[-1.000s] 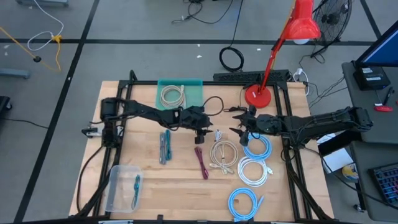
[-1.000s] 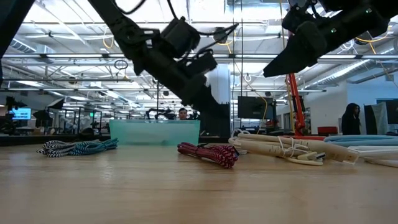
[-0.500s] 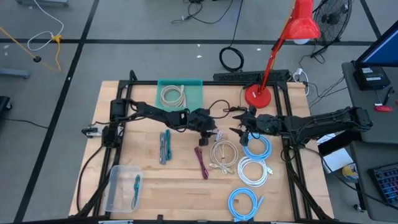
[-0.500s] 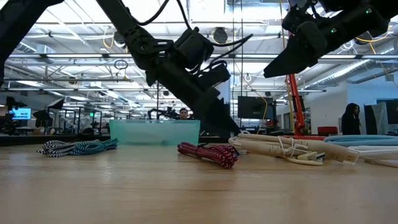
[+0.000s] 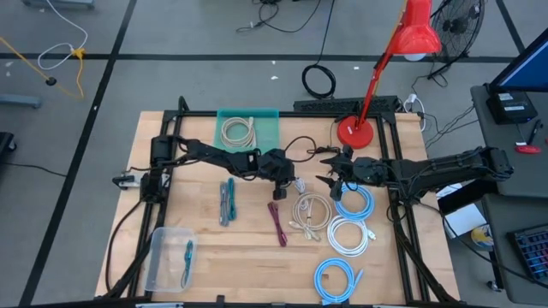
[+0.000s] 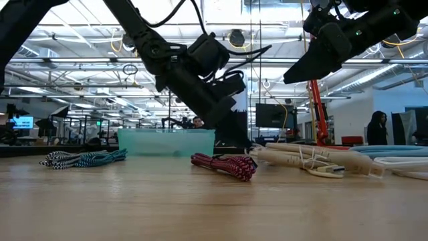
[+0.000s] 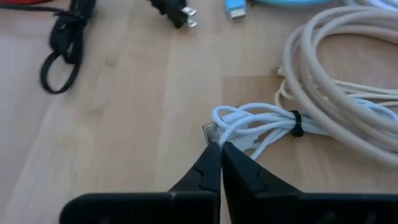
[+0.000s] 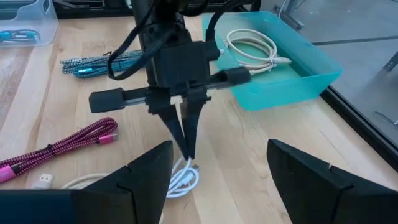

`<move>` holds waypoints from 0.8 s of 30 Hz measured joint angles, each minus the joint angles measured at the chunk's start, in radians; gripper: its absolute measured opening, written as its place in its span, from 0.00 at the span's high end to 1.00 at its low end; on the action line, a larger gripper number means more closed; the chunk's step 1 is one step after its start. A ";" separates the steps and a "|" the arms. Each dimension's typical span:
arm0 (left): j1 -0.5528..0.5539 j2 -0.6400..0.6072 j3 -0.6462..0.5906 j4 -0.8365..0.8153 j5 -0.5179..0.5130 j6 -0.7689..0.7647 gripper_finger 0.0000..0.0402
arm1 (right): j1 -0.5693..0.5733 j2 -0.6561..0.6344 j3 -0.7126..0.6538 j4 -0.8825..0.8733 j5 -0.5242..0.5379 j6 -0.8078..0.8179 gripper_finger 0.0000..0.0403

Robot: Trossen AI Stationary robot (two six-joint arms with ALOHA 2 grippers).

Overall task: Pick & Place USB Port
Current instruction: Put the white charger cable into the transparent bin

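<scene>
On the wooden worktop (image 5: 257, 248) I'm keeping the left tool (image 7: 219, 151) clenched on the white cable (image 7: 261, 124), its bundle running sideways just ahead; right tool (image 5: 330, 174) is waiting released nearby.

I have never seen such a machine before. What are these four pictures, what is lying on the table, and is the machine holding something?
These are two dark robot arms at a wooden table, each ending in a two-finger tool. One picture looks straight down, one looks level across the table top, and two come from cameras on the arms' wrists.

On the table lie several coiled cables: white cable, beige cable, pink cable, blue cables, and a striped one. A green tray holds another cable, and a clear box holds one too.

The left tool is shut, its tips pinching a loop of the small white cable, which lies on the table. The right tool is open and holds nothing; it hangs above the table near the blue cables.
</scene>
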 joint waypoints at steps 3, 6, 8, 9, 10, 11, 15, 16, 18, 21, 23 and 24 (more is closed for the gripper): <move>0.001 -0.035 0.000 -0.037 -0.055 -0.001 0.99 | 0.000 0.000 0.000 0.000 0.000 0.007 0.38; -0.001 -0.092 0.000 -0.087 -0.103 -0.002 1.00 | 0.000 0.000 0.000 0.000 0.001 0.019 0.38; -0.006 -0.142 0.000 -0.117 -0.131 -0.001 1.00 | 0.000 0.000 0.000 -0.002 0.001 0.028 0.38; -0.010 -0.171 0.000 -0.139 -0.150 0.000 1.00 | 0.000 0.000 0.000 -0.002 0.001 0.033 0.38; -0.017 -0.198 0.000 -0.149 -0.170 0.004 1.00 | 0.000 0.000 0.000 -0.002 0.001 0.041 0.38; -0.025 -0.230 0.000 -0.158 -0.189 0.011 1.00 | 0.000 0.000 0.000 0.000 0.001 0.051 0.38; -0.075 -0.342 0.001 -0.218 -0.273 0.048 1.00 | -0.013 0.001 0.000 0.022 0.000 0.089 0.38; -0.089 -0.363 0.001 -0.234 -0.290 0.054 1.00 | -0.015 0.002 -0.001 0.030 0.000 0.101 0.38; -0.117 -0.397 0.001 -0.264 -0.317 0.058 1.00 | -0.023 0.013 -0.001 0.076 -0.001 0.120 0.38; -0.162 -0.421 0.001 -0.279 -0.362 0.066 1.00 | -0.028 0.056 -0.001 0.189 -0.040 0.143 0.38; -0.190 -0.422 0.001 -0.278 -0.407 0.087 1.00 | -0.034 0.102 -0.001 0.279 -0.117 0.163 0.38; -0.203 -0.422 0.001 -0.279 -0.431 0.099 1.00 | -0.039 0.128 -0.001 0.330 -0.157 0.176 0.38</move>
